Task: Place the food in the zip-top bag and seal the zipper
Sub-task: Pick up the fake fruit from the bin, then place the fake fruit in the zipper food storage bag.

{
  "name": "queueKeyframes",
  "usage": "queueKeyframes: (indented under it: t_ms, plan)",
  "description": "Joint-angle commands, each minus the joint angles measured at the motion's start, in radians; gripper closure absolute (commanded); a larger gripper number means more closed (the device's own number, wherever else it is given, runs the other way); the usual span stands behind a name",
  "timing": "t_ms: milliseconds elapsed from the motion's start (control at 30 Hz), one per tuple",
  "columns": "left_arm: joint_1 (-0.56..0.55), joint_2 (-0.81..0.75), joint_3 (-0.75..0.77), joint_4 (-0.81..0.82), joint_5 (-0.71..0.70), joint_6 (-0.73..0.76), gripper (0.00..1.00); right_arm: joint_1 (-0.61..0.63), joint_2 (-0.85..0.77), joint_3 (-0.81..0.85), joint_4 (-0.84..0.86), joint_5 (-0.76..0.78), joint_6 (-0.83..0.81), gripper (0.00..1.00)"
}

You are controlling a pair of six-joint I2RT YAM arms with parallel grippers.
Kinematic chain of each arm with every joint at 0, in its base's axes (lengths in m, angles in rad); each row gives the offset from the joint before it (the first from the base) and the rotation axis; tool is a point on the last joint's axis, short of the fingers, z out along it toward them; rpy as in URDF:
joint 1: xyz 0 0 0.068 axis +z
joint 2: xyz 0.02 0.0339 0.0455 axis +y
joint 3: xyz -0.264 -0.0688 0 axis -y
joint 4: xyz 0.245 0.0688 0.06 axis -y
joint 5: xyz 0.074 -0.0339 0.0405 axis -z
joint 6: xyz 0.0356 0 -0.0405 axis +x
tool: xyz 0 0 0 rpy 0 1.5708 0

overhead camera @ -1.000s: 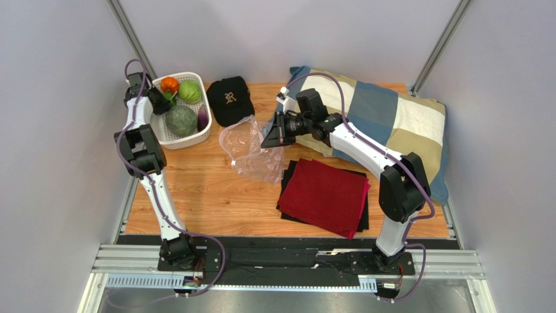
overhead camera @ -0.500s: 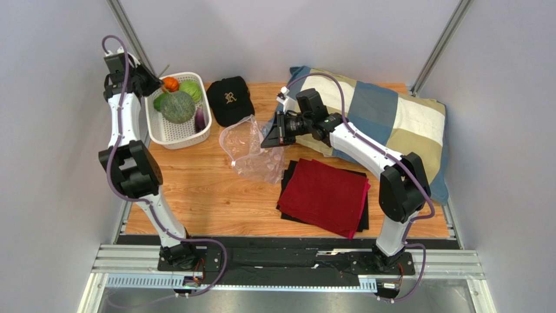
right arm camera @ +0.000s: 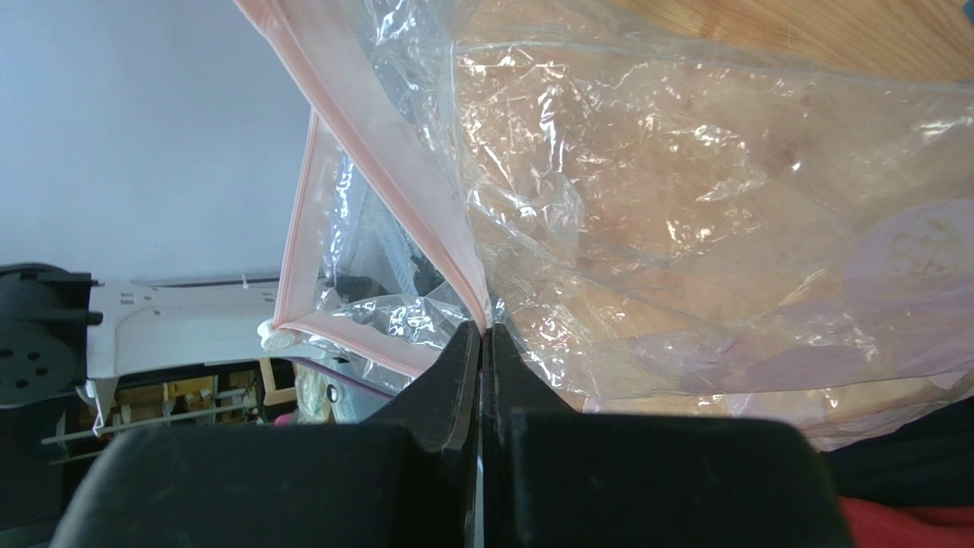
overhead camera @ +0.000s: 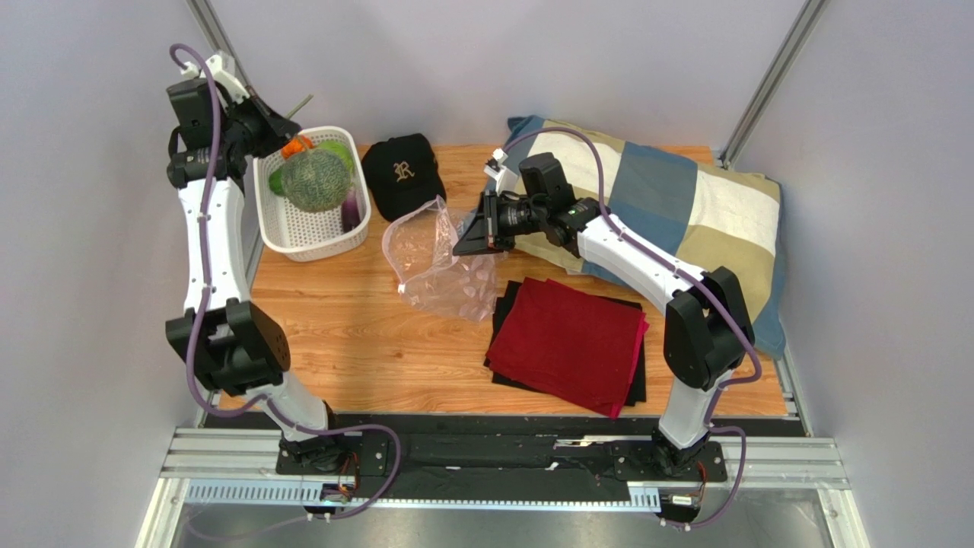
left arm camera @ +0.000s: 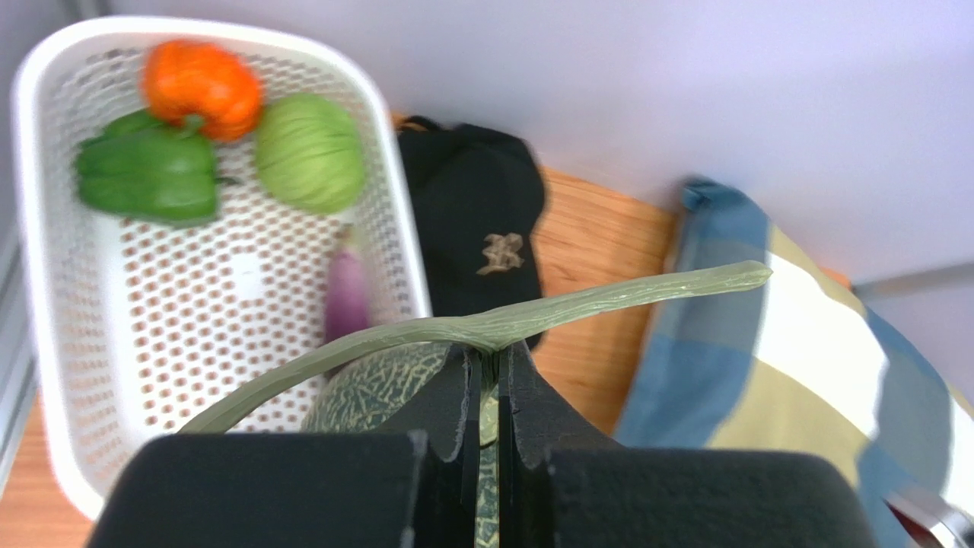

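My left gripper [overhead camera: 278,134] is shut on the stem [left arm camera: 492,329] of the netted grey-green melon [overhead camera: 314,179] and holds it in the air above the white basket [overhead camera: 288,234]. The orange pumpkin [left arm camera: 201,83], a green pepper [left arm camera: 149,174], the pale green cabbage [left arm camera: 310,152] and the purple eggplant [left arm camera: 346,299] lie in the basket. My right gripper [overhead camera: 465,238] is shut on the pink zipper strip [right arm camera: 394,171] of the clear zip-top bag [overhead camera: 438,260] and holds that edge up, with the mouth open.
A black cap [overhead camera: 402,174] lies between the basket and the bag. A red cloth [overhead camera: 568,343] on a black one lies at the front right. A checked pillow [overhead camera: 675,211] fills the back right. Walls stand close on both sides.
My left gripper has lifted the melon by its stem out of the basket, rising and moving back-left. My right gripper has raised the bag's edge slightly.
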Motion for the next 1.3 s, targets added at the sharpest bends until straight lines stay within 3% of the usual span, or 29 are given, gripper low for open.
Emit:
queueKeyframes:
  t_ms: [0,333,633,900,1133,1267]
  plan:
    - [-0.101,-0.187,0.007,-0.011,0.080,0.027,1.00,0.013,-0.026,0.018,0.067,-0.034,0.056,1.00]
    - [-0.336,-0.272,0.093,-0.092,0.142,-0.028,1.00,0.011,-0.027,0.017,0.109,-0.054,0.120,1.00]
    - [-0.459,-0.269,-0.140,-0.060,0.172,-0.078,1.00,-0.018,-0.044,-0.029,0.129,-0.075,0.159,1.00]
    - [-0.488,-0.286,-0.283,-0.031,-0.018,0.050,1.00,-0.055,-0.083,-0.100,0.176,-0.112,0.199,1.00]
    - [-0.604,-0.318,-0.329,-0.031,-0.204,0.182,1.00,-0.067,-0.093,-0.155,0.262,-0.141,0.275,1.00]
    - [-0.739,-0.320,-0.315,-0.032,-0.490,0.282,1.00,-0.075,-0.101,-0.192,0.323,-0.164,0.324,1.00]
